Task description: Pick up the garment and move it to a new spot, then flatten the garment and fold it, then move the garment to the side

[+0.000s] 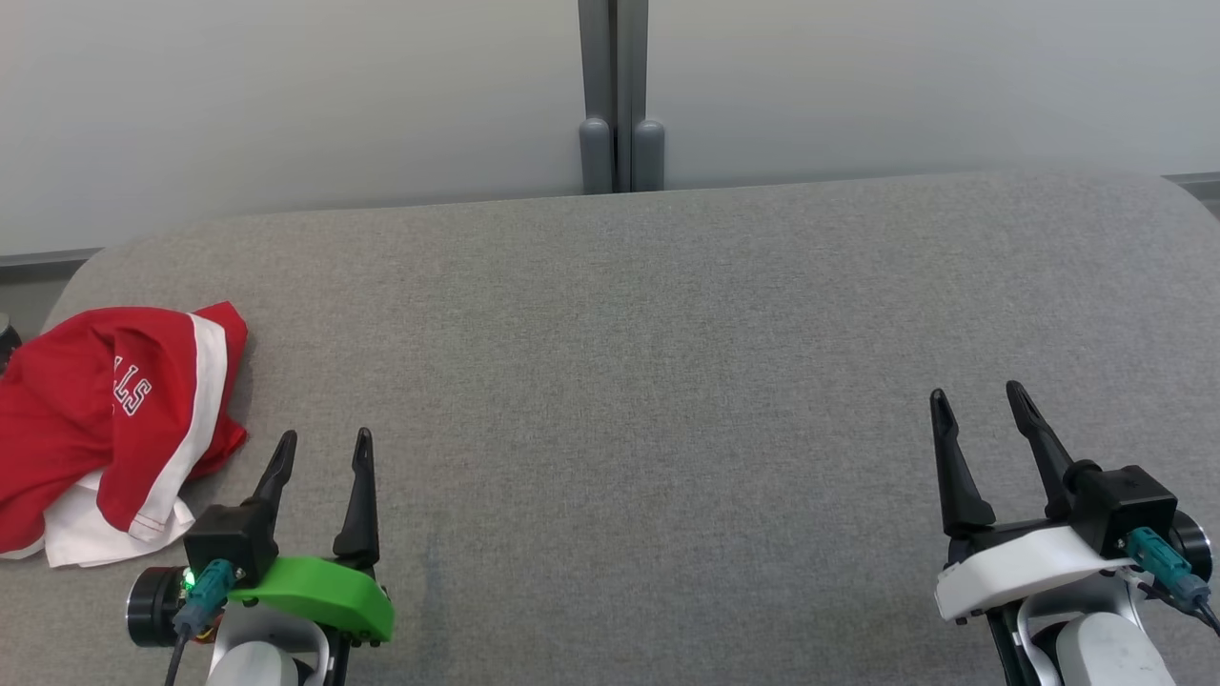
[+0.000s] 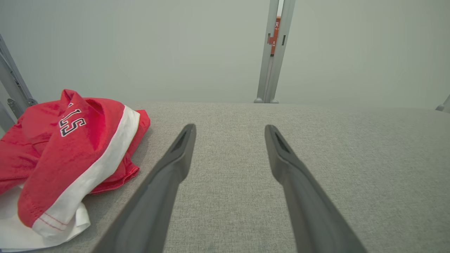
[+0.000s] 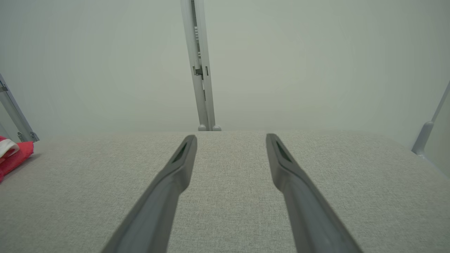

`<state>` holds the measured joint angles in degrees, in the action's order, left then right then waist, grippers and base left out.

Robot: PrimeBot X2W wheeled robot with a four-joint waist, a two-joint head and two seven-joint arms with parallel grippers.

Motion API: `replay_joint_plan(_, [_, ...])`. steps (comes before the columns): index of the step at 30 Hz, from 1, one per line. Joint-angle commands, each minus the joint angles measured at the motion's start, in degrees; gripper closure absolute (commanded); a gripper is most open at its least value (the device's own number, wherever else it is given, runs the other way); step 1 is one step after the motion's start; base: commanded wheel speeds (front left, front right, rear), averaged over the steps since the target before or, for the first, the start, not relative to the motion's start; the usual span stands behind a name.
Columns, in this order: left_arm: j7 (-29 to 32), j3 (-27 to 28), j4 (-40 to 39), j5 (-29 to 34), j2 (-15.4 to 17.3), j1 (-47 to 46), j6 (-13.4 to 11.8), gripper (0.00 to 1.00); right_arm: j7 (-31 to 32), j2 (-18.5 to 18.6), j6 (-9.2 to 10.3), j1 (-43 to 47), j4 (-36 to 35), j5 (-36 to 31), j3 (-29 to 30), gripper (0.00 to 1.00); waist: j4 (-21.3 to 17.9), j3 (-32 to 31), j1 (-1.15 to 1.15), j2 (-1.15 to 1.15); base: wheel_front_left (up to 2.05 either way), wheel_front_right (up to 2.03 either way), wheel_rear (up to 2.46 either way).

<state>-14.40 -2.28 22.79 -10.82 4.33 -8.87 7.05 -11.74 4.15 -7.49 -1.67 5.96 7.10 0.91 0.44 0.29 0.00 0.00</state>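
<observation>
A crumpled red garment (image 1: 105,419) with white panels and lettering lies in a heap at the left edge of the grey fabric table (image 1: 629,362). My left gripper (image 1: 324,448) stands open just to its right, near the front edge, with nothing between its fingers. In the left wrist view the garment (image 2: 66,158) lies left of the open gripper (image 2: 230,130). My right gripper (image 1: 980,400) is open and empty at the front right. The right wrist view shows its open gripper (image 3: 231,140) over bare cloth, and a red corner of the garment (image 3: 14,156) at far left.
A pale wall with a grey vertical post (image 1: 620,95) runs behind the table's far edge. The table has rounded far corners. A metal frame leg (image 3: 427,130) stands beyond the right edge in the right wrist view.
</observation>
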Motion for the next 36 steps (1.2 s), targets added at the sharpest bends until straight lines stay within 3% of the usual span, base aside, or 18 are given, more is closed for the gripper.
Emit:
replay_joint_plan(1, [-0.48, 0.01, 0.28, 0.98, 0.0, -1.13, 0.07, 0.0, -0.72, -0.09, 0.0, 0.47, -0.17, -0.93, 0.1, 0.0, 0.08, 0.01, 0.0, 0.0, 0.0, 0.0, 0.0])
replay_joint_plan(14, [-0.77, 0.75, 0.8, 1.62, -0.36, -2.04, 0.24, 0.0, -0.88, -0.62, 0.0, 0.57, -0.05, -0.34, -0.34, 0.0, 3.45, 0.4, 0.0, 0.0, 0.0, 0.0, 0.0])
replay_joint_plan(36, [-0.77, 6.32, -1.95, 0.43, -0.92, -1.16, -1.0, 0.0, 1.05, -0.62, 0.0, -2.07, -1.71, 2.17, -6.93, 0.0, 22.98, 3.06, 0.0, 0.0, 0.0, 0.0, 0.0])
